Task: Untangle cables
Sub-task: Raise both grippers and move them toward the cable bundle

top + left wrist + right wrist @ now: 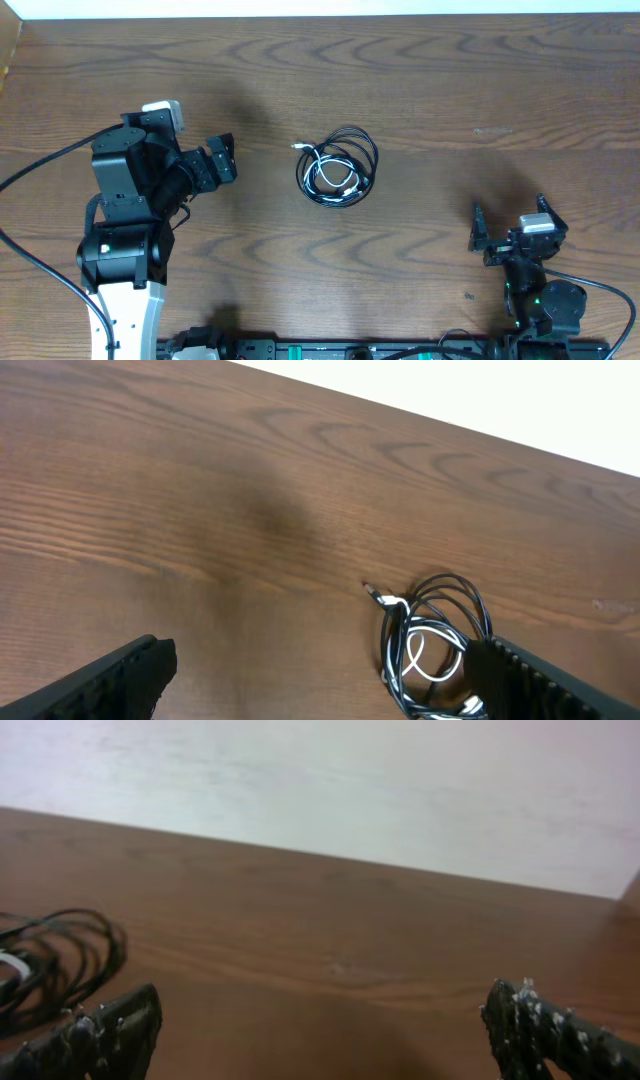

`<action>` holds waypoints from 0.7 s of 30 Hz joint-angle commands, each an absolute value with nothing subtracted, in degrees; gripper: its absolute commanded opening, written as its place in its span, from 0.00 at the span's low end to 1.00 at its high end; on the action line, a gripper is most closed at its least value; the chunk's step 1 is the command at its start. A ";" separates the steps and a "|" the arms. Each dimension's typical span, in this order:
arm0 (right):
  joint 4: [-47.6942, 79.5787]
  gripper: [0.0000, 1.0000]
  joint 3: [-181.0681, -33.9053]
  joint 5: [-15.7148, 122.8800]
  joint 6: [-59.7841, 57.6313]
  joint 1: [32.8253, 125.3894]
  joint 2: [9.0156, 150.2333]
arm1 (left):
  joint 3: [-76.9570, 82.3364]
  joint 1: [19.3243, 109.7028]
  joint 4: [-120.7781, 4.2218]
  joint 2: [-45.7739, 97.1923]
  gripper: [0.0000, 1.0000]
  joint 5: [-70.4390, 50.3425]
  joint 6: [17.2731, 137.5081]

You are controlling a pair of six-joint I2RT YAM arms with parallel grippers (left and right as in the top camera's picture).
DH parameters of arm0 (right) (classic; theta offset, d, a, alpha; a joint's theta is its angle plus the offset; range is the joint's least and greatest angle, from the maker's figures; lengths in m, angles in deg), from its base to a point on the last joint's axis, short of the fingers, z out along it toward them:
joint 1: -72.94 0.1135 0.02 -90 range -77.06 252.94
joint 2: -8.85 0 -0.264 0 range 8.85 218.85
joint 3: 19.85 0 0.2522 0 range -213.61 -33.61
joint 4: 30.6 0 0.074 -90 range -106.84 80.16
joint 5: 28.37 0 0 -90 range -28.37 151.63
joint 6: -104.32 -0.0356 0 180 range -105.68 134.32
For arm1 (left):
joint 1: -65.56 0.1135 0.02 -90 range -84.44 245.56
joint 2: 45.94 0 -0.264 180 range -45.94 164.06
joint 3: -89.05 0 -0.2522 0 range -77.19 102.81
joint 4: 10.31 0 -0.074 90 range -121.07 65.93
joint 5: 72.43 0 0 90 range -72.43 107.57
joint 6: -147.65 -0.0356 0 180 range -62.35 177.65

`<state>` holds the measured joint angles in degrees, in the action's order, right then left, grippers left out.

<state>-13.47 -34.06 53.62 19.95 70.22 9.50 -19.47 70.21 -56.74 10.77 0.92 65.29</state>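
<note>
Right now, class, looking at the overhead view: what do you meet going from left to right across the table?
left gripper → tangled cables → right gripper

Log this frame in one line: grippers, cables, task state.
left gripper: fingers open, empty | right gripper: fingers open, empty | cables: black and white, tangled in one coil, untouched | untangling: not begun
</note>
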 commanded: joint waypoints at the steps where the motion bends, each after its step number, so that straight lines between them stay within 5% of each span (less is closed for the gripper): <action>1: -13.40 0.99 -33.93 51.10 18.79 70.38 9.34 | -18.18 69.99 -57.04 11.21 0.98 0.20 64.77; 21: -13.60 0.99 -34.67 45.38 10.94 70.35 9.67 | -18.18 69.99 -54.40 11.29 0.98 0.20 65.38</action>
